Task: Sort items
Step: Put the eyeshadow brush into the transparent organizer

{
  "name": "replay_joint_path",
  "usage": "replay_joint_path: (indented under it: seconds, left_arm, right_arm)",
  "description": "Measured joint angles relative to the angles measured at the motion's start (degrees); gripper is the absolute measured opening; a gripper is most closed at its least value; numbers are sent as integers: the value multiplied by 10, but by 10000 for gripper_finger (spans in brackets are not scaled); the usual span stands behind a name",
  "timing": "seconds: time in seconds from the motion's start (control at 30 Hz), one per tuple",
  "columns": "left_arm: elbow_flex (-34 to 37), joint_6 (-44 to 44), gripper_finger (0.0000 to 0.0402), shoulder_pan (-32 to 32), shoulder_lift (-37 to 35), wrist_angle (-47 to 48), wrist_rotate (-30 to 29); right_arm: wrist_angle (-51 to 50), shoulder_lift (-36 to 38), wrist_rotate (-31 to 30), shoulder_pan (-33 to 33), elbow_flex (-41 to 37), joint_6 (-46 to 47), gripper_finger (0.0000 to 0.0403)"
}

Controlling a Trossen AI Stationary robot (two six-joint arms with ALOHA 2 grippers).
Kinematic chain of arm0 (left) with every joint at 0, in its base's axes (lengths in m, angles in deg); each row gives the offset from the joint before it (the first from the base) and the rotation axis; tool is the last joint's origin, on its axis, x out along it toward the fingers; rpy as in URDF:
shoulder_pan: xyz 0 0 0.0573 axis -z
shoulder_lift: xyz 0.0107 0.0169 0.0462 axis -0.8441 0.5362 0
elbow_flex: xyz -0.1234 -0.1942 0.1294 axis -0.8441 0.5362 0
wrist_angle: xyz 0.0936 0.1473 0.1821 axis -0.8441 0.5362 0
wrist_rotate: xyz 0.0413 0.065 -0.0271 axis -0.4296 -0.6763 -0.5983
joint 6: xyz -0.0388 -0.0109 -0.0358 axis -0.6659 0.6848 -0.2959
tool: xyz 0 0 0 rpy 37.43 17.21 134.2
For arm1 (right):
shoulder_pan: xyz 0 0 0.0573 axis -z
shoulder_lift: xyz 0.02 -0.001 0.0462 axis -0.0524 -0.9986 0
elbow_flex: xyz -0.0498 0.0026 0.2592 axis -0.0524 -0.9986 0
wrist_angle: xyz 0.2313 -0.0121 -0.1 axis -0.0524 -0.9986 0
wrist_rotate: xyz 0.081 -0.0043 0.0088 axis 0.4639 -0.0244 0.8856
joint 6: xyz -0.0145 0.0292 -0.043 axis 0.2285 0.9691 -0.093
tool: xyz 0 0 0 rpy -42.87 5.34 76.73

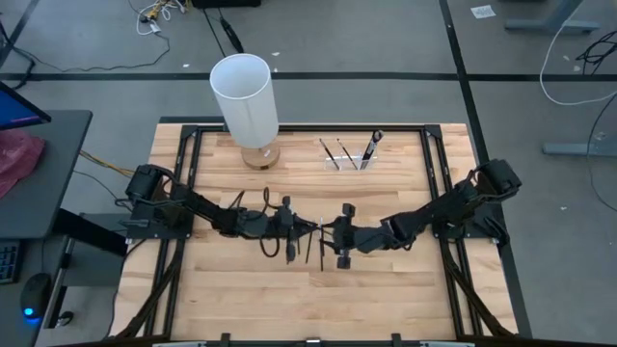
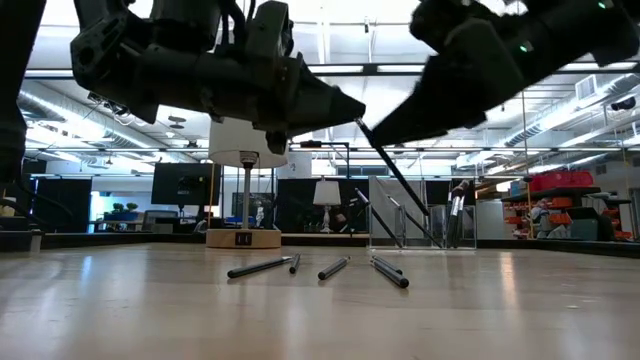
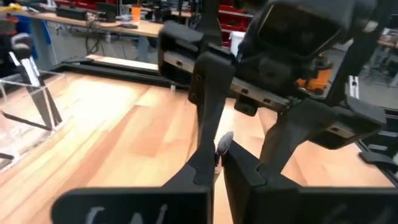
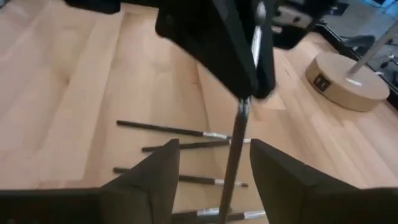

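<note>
Nearest the low camera: bare pale wooden counter (image 2: 300, 320), then five thin dark sticks with silver ferrules (image 2: 330, 268) lying loose mid-counter. Open board remains toward the front edge and both sides; a black frame rims the counter. Left hand (image 1: 289, 231) and right hand (image 1: 333, 236) meet above the counter's middle, tips almost touching. Left hand: fingers closed narrow on one slim dark stick (image 2: 395, 185), held slanting off the surface. Right hand: fingers parted wide either side of that stick, apart from it. Rear edge: small clear acrylic holder (image 1: 349, 159) with a few brushes upright; tall white cylinder on round wooden base (image 1: 246, 101) beside it. No legible writing.
</note>
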Motion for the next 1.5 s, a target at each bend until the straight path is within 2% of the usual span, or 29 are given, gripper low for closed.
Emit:
replay_joint_path:
  seconds: [0.1, 0.23, 0.5, 0.57, 0.7, 0.83, 0.97, 1.13, 1.23, 1.33, 1.5]
  left_arm:
    - [0, -4, 20, -2, 0, 4, 2]
    - [0, -4, 21, -2, 0, 5, 2]
    - [0, -4, 27, -1, 0, 6, 2]
    - [0, -2, 32, 0, 0, 7, 2]
    - [0, 28, 55, 5, -6, -3, 22]
    - [-1, 59, 99, 8, -47, 9, 34]
    - [0, 60, 145, 8, -96, 113, 31]
    - [1, 41, 177, 11, -118, 222, 12]
    - [0, 38, 180, 17, -103, 222, -6]
    - [1, 37, 176, 25, -76, 218, -23]
    - [0, 37, 170, 34, -19, 147, -30]
  right_arm:
    - [-12, -7, -9, 0, 24, 0, 185]
    - [-15, -17, -20, 0, 35, -3, 148]
    - [-20, -27, -26, 2, 36, 5, 21]
    - [-19, -27, -25, 2, 36, 10, 13]
    - [4, -27, -19, 2, 18, 43, 23]
    - [137, -28, -20, -2, -49, 52, 10]
    - [306, -28, -26, -2, -139, 75, 11]
    - [485, -24, -99, -1, -222, 60, 11]
    - [568, -13, -137, 8, -243, 13, 11]
    - [629, 4, -144, 28, -246, -47, 10]
    - [636, 64, -128, 92, -244, -92, 10]
